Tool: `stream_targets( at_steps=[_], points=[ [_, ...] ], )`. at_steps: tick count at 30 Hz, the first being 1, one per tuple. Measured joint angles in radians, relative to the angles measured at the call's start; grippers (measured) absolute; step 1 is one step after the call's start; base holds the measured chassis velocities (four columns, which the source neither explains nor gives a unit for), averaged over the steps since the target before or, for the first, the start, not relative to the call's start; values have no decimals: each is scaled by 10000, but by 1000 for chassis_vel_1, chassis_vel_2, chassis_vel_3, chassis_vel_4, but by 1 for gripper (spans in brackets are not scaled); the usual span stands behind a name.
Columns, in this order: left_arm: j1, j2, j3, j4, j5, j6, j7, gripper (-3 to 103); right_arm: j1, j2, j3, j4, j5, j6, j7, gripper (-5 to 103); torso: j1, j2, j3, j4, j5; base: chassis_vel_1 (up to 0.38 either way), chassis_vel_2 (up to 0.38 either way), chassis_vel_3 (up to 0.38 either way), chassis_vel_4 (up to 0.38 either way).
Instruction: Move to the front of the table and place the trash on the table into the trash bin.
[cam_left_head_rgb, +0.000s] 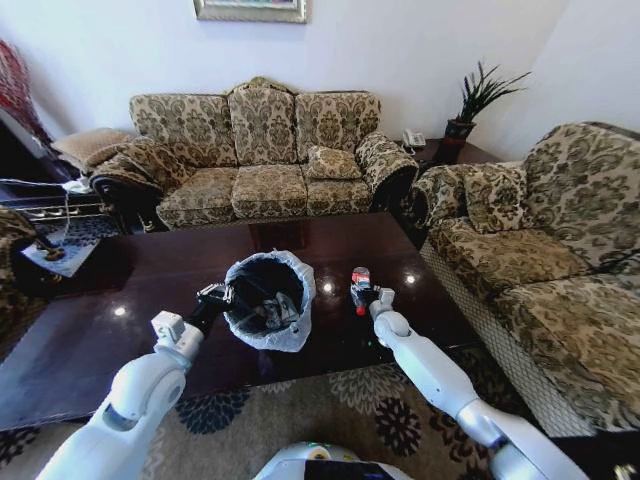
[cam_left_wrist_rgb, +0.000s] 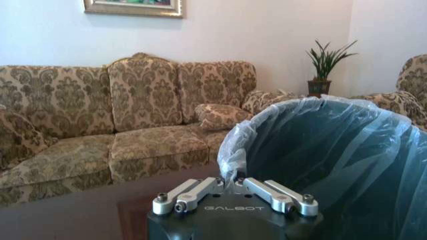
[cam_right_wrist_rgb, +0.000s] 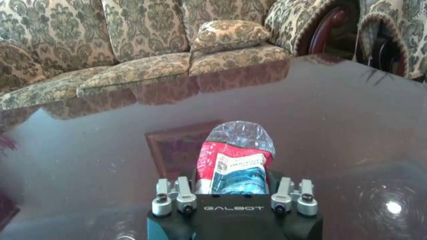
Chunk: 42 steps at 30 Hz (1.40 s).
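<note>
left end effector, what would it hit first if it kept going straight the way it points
Most likely the trash bin: the left end effector sits right at the bag folded over its rim, fingers closed on the liner edge, with the sofa well beyond it.

The table lies just ahead, a sofa behind it, another sofa to its right. The bin stands on the table near the front edge, about the middle. The left gripper is at the bin's left rim, touching it. The right gripper is right of the bin, apart from it, over the table with the bottle between its fingers. Litter lies in the bin.
</note>
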Motion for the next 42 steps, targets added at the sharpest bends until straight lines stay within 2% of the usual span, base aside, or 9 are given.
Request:
stream_targets(
  at_steps=[8, 14, 22, 28, 30, 34, 36, 39, 42],
  points=[
    [2, -9, 7, 0, 1, -17, 30, 3, -253, -150, 151, 329, -78, 141, 28, 44, 1, -1, 3, 6, 8, 0, 0, 0, 0],
    [21, -92, 78, -83, 41, -22, 52, 3, -293, -533, 440, 918, 312, 138, 633, 30, 4, -2, 6, 0, 7, 0, 0, 0, 0],
    [138, -198, 71, -286, 117, -25, 62, 3, -181, -2047, 600, 3956, 499, 170, 1152, 12, 3, -3, 4, 1, 5, 0, 0, 0, 0],
    [194, -294, 115, -324, 251, -25, 63, 3, 512, -3186, 258, 6699, 1156, -272, 1419, 8, 3, -3, 3, 1, 3, 0, 0, 0, 0],
    [238, -351, 128, -331, 341, -25, 61, 3, 1451, -3822, -122, 8114, 2147, -723, 1373, 8, 2, -3, 2, 2, 0, 0, 0, 0, 0],
    [246, -380, 148, -304, 427, -25, 59, 3, 3145, -4131, -993, 8932, 3238, -935, 1233, 8, 0, -2, 2, -1, 2, 0, 0, 0, 0],
    [252, -393, 150, -296, 438, -25, 61, 3, 3729, -4113, -1388, 9077, 3530, -950, 1229, 8, 0, -2, 1, 2, -1, 0, 0, 0, 0],
    [260, -402, 147, -321, 445, 11, 51, 3, 5246, -3717, -3065, 9615, 4477, -1046, 1504, 8, 3, -3, 3, 5, 0, 0, 0, 0, 0],
    [228, -377, 135, -340, 431, 56, 47, 3, 5597, -3521, -3994, 9886, 4564, -1032, 1581, 8, 2, -3, 3, 7, -2, 0, 0, 0, 0]
  ],
)
